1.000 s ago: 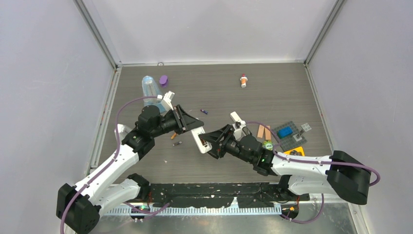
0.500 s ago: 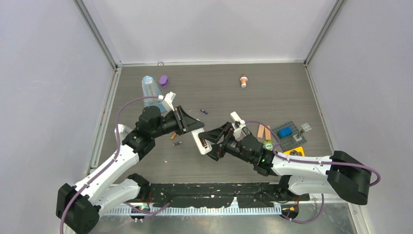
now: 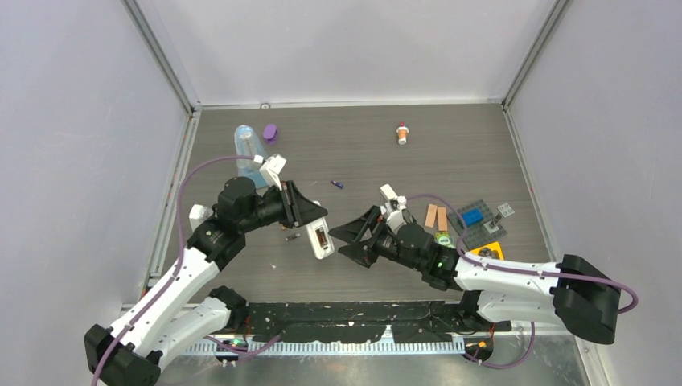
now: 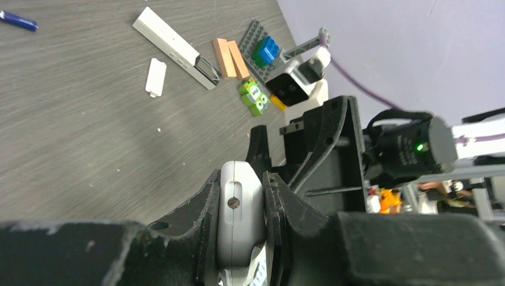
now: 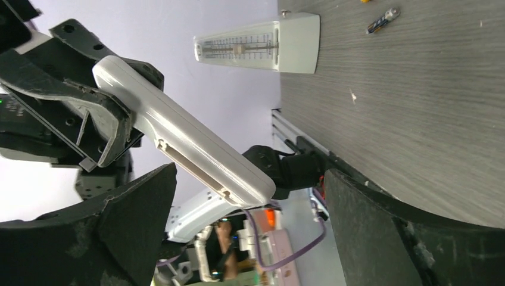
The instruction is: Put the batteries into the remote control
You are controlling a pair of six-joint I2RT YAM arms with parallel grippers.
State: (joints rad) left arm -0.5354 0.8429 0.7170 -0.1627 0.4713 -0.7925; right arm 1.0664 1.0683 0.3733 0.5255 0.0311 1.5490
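Remote control (image 4: 240,226) sits in left hand (image 4: 241,182); right wrist view adds dark battery (image 5: 382,20).

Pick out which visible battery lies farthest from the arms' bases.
The purple battery, lying alone near the middle of the table. The dark battery lies nearer the bases, close beside the remote control.

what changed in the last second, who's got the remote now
The right gripper let go of the remote and now stands open beside it. The left gripper, shut on the remote, carried it a little to the left and toward the near edge of the table. The loose battery and the small bottle stayed put.
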